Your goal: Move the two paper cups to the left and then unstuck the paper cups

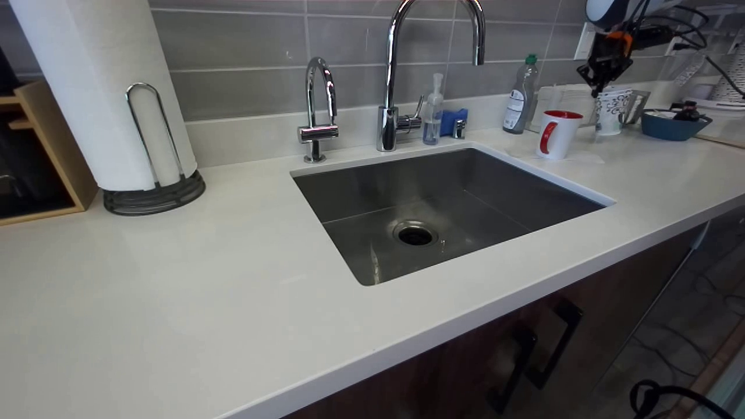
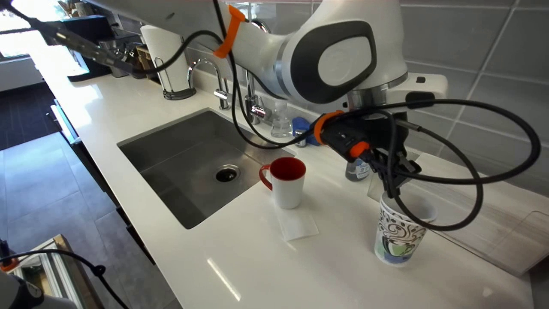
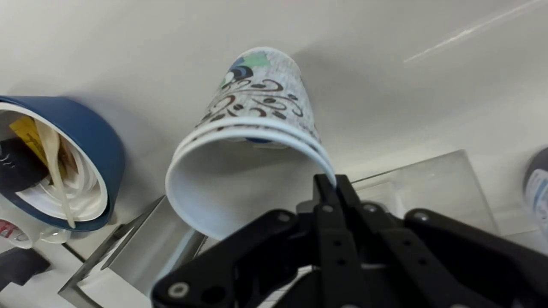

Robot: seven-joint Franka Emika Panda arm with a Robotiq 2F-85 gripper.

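Two nested paper cups [image 3: 274,100] with a brown swirl and leaf pattern show in the wrist view, their two white rims close together. They also show in both exterior views, upright or slightly tilted, at the counter's right [image 1: 611,113] and near the wall [image 2: 399,238]. My gripper [image 3: 335,182] is shut on the cup rims, one finger inside the cup and one outside. In the exterior views the gripper [image 1: 595,90] points down at the rim, and a black cable partly covers the cups beside the gripper [image 2: 392,191]. I cannot tell whether their base touches the counter.
A red-and-white mug [image 2: 289,191] stands by a napkin [image 2: 298,227] between the cups and the sink [image 2: 184,161]. A blue bowl [image 3: 100,137] and metal holder [image 3: 160,239] stand near the cups. A clear plastic tray [image 2: 493,231] and soap bottle [image 1: 518,105] are along the wall.
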